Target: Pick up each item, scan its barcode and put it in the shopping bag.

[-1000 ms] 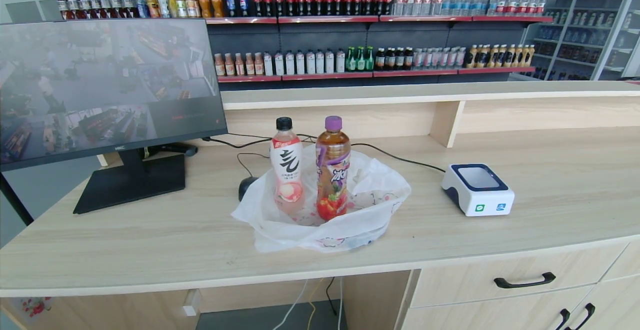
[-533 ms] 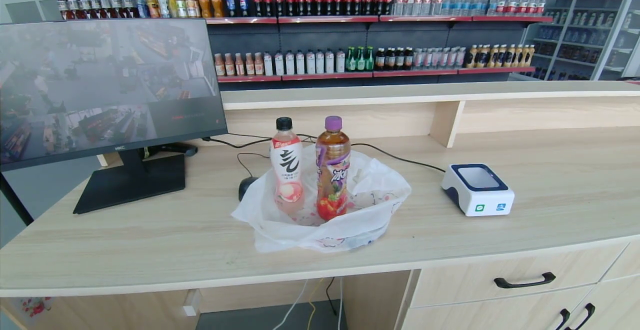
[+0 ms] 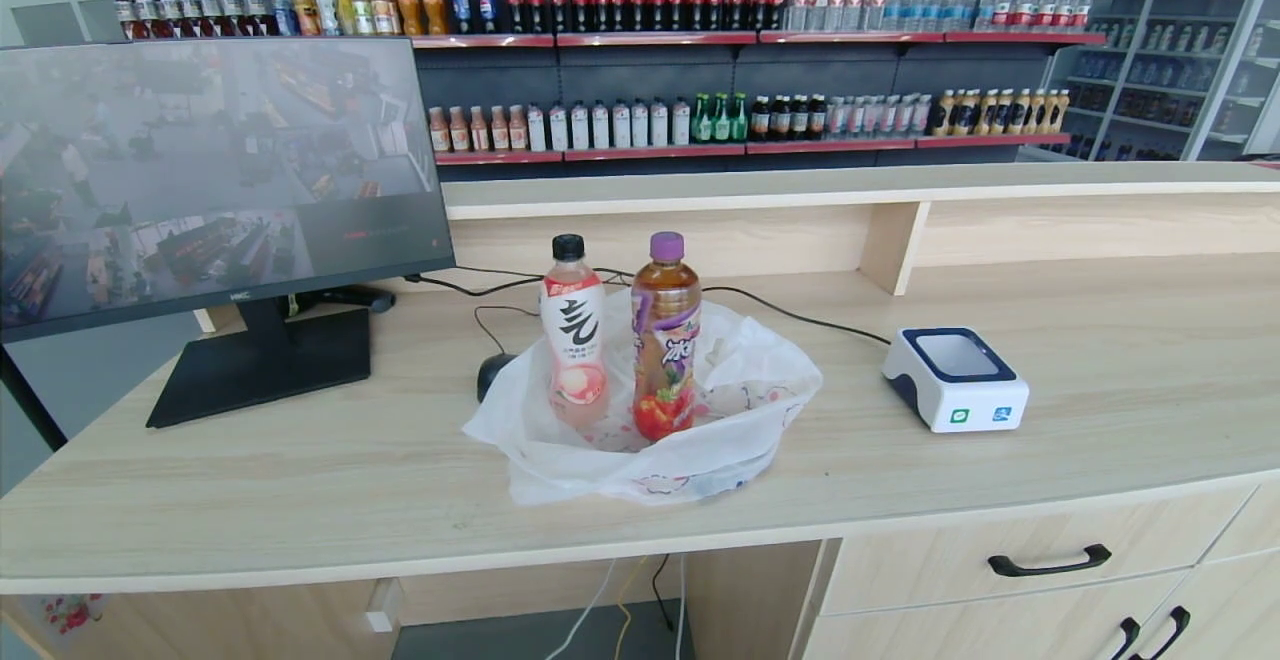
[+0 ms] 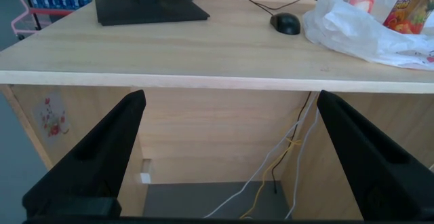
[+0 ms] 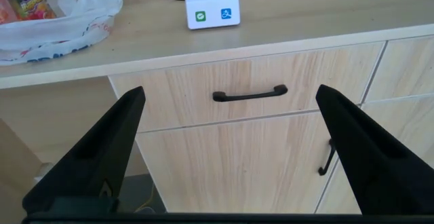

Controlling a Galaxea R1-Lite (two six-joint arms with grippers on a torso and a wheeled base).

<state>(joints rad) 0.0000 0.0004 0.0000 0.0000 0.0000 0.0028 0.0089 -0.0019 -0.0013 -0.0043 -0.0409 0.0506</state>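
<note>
- Shopping bag [image 3: 640, 465] lies beyond both grippers — left gripper [image 4: 229, 102] and right gripper [image 5: 229, 95] hang below the counter [image 3: 300, 480] front, jaws wide, empty.
- In it stand two bottles: black-capped bottle [image 3: 573, 340] at 9 o'clock of purple-capped bottle [image 3: 665, 340].
- Scanner [image 3: 955, 380] at the bag's 3 o'clock, apart.
- Mouse [image 3: 490, 373] at 10 o'clock — monitor [image 3: 210, 180] farther.

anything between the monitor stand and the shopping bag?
A black mouse right beside the shopping bag; the rest toward the monitor stand is bare counter, per the head view.
</note>
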